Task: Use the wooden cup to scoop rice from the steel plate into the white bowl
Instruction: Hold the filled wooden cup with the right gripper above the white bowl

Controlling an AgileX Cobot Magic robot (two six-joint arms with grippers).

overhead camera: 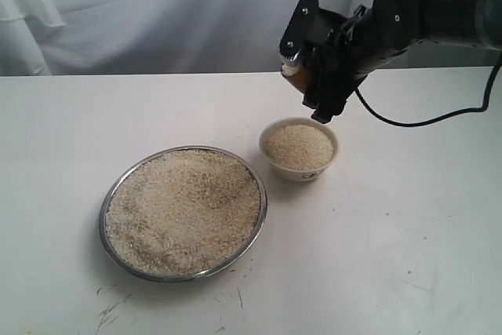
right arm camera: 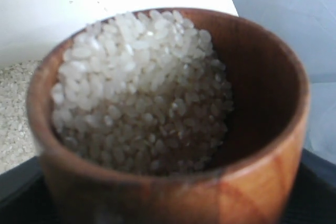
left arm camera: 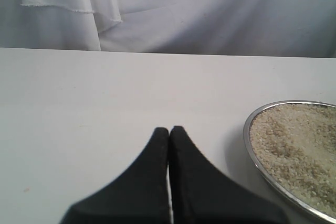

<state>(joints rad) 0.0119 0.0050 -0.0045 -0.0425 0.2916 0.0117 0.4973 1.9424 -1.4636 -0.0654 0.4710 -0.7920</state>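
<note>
The steel plate [overhead camera: 260, 194] lies on the table's front left, heaped with rice [overhead camera: 184, 209]; its rim [left arm camera: 249, 145] also shows in the left wrist view. The white bowl [overhead camera: 302, 171] stands to its right, filled with rice [overhead camera: 298, 147]. Above the bowl's far side my right gripper [overhead camera: 302, 68] is shut on the wooden cup [overhead camera: 292, 70], held tilted in the air. In the right wrist view the wooden cup [right arm camera: 262, 156] fills the frame, with rice [right arm camera: 142, 87] piled toward one side. My left gripper [left arm camera: 169, 129] is shut and empty, over bare table left of the plate.
A white cloth backdrop [overhead camera: 157, 13] hangs behind the table. A black cable [overhead camera: 423, 121] trails from the right arm across the table's back right. Dark scuff marks [overhead camera: 110, 307] dot the table's front edge.
</note>
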